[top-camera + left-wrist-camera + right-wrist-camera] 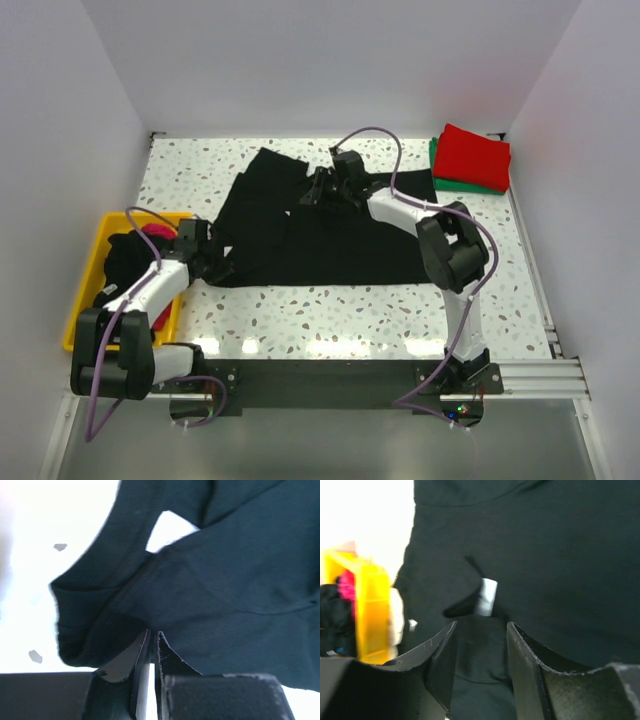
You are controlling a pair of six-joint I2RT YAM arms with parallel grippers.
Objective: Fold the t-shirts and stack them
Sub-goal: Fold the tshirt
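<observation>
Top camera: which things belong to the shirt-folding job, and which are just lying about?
Job: black t-shirt, spread out, left fingers pinching its edge; folded red t-shirt on the green t-shirt; pink t-shirt in the yellow bin.
Lying about: yellow bin; table.

You see only an edge of the green t-shirt [436,165]; the red t-shirt [475,155] covers the rest. In your right wrist view the yellow bin [367,585] is blurred and cut off, and the neck label [487,596] is unreadable. In your left wrist view the black t-shirt [235,565] runs off two edges. How much cloth sits inside the left claw [151,632] is hidden.
</observation>
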